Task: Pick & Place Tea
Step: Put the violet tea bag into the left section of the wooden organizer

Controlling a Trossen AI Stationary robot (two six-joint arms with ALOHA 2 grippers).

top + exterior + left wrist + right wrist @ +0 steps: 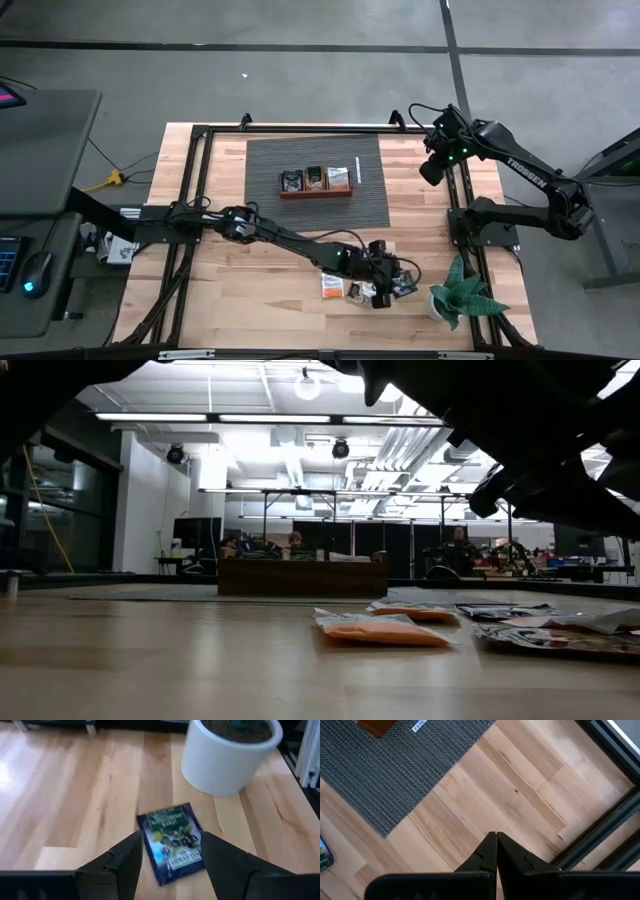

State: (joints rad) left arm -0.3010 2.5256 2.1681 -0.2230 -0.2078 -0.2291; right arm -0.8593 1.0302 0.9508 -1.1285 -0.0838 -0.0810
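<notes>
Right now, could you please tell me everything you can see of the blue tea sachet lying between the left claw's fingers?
The blue tea sachet is a flat, glossy packet with pale lettering and a picture of dark berries. It lies flat and slightly skewed on the light wooden table, near the white plant pot. The left claw stands open, one finger on each side of it; no finger clearly touches it.

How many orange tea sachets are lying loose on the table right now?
2. The front orange sachet lies nearest the low camera, and the rear orange sachet lies just behind it, left of the dark sachets. The left arm overhead may hide more.
</notes>
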